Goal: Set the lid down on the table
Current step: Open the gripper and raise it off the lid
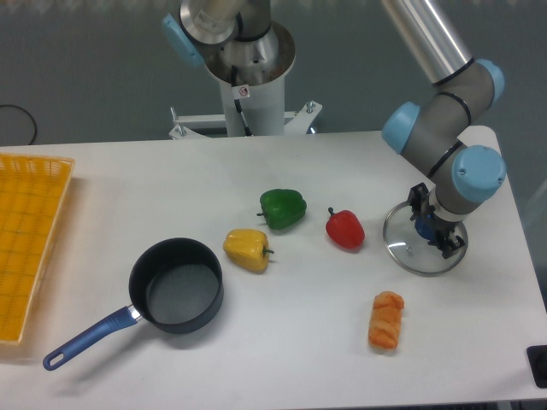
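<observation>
Lid: the round transparent glass lid with silver rim (408, 254) lies on the right side of the large white table (299, 359).
Gripper: the black two-finger gripper (430, 232) is about the lid's central knob, opening to let it go.
Saucepan: the dark blue-handled saucepan (175, 285) is left uncovered, well apart.
Neighbour: the red pepper (344, 228) is just beside the lid.
</observation>
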